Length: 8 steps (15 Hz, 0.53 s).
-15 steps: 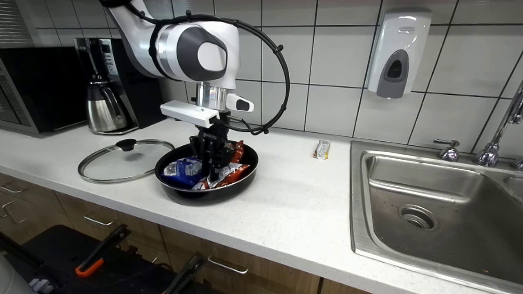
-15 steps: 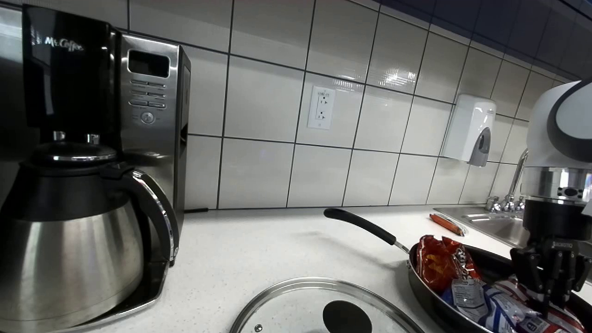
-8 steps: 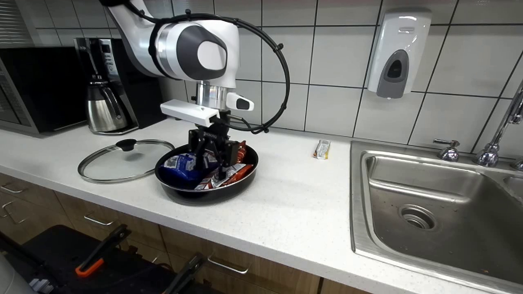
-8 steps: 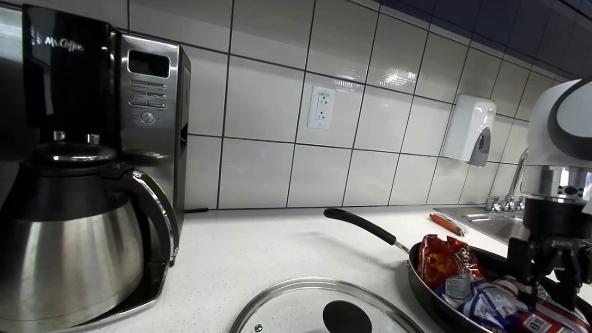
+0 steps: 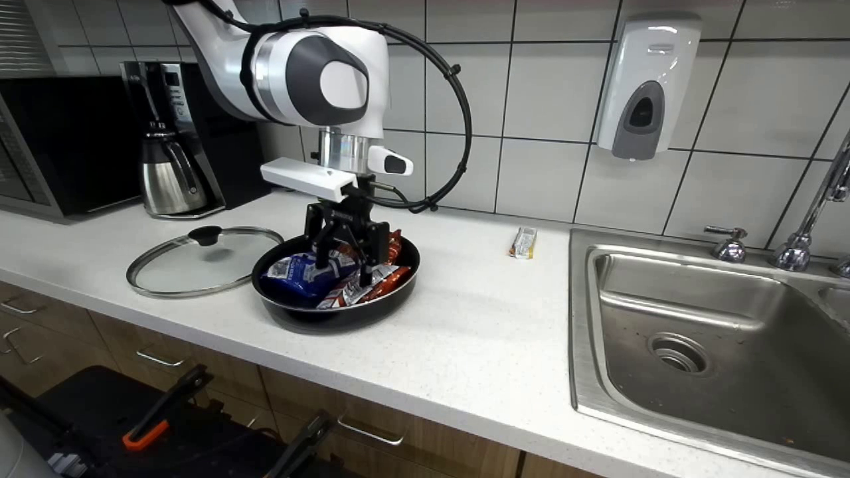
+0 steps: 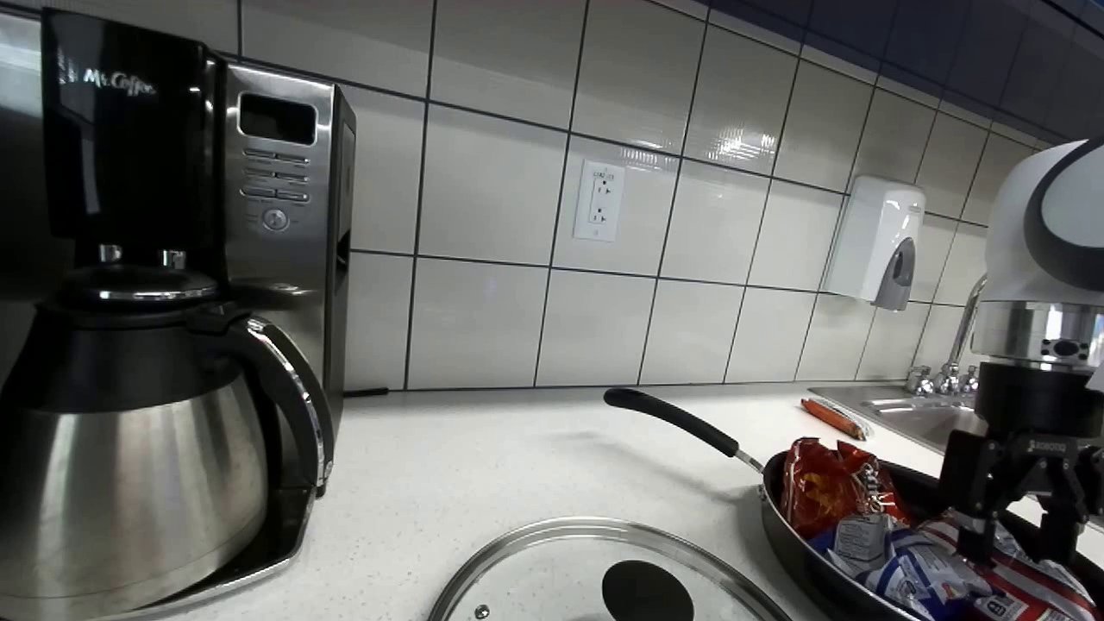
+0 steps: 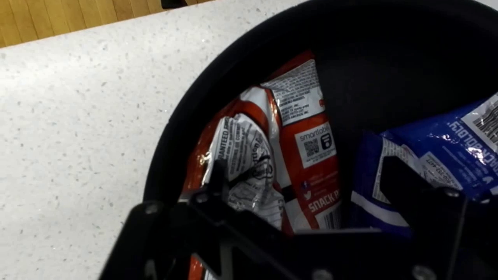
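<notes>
In an exterior view: gripper (image 5: 344, 264) points straight down over the middle of a black pan (image 5: 329, 321); jaws parted wide. A blue bag (image 5: 304, 277) lies in the pan at 9 o'clock, a red-and-silver bag (image 5: 355, 293) at 4 o'clock. Glass lid (image 5: 212, 265) lies on the white counter (image 5: 478, 332) just beside the pan, at 9 o'clock; wrapped bar (image 5: 523, 243) well apart, at 3 o'clock.

In an exterior view: pan handle (image 6: 673, 421) points to 10 o'clock; orange-red bag (image 6: 815, 490) rises just inside the rim, also at 10 o'clock. Fingertips (image 6: 975, 543) hang at bag height; contact cannot be told.

In the wrist view: red-and-silver bag lies along the pan wall, blue bag at its 3 o'clock. Fingers stand far apart, one overlapping each bag.
</notes>
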Tool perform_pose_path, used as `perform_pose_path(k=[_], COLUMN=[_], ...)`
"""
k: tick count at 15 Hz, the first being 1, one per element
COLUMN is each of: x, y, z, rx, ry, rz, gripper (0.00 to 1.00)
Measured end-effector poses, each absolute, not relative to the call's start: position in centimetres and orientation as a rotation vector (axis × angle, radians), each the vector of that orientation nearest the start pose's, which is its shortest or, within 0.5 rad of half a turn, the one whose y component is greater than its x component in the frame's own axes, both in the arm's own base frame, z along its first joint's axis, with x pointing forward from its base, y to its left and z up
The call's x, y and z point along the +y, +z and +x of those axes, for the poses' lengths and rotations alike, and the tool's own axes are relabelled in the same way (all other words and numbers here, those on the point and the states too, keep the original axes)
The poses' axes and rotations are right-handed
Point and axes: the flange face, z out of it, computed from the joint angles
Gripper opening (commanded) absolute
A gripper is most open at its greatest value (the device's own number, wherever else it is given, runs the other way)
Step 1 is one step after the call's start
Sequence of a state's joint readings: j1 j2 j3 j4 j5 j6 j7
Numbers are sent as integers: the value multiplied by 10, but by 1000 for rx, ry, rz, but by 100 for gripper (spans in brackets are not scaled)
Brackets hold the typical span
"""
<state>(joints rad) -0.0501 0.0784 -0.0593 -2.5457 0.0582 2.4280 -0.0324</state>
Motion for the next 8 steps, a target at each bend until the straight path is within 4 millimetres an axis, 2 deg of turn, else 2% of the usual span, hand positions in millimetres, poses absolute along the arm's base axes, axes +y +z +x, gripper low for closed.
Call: perform_pose_path(k=[8], x=[-46], y=[249], z=[437], rx=[160], ry=[219], rz=[-3085], gripper=[100])
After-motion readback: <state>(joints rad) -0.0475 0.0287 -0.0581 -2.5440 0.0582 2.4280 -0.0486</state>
